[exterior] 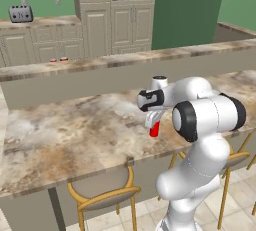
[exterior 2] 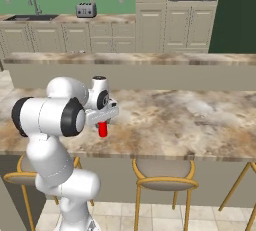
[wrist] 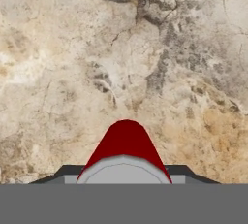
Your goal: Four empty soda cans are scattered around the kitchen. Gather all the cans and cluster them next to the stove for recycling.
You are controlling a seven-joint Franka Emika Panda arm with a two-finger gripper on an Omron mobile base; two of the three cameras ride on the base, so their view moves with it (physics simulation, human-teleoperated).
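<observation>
No writing readable on the can (exterior: 155, 129): plain red. Gripper (exterior: 151, 123) points down over the near counter (exterior: 75, 135), jaws closed on the can, which hangs upright just above the stone. Arm bent, elbow high. Two more cans (exterior: 58, 60) sit far left beyond the raised ledge (exterior: 120, 61).

We see a tan marbled stone counter (exterior: 75, 130) — smooth, faintly polished, veined with grey and rust. The soda can (exterior: 155, 129) reads as plain red metal with a dull grey top, no print on it. The stools (exterior 2: 162, 180) have brass-coloured metal frames and matt grey seats. Beige cabinets (exterior 2: 150, 27) look like painted wood, flat in finish — the toaster (exterior: 20, 13) is brushed steel.
</observation>
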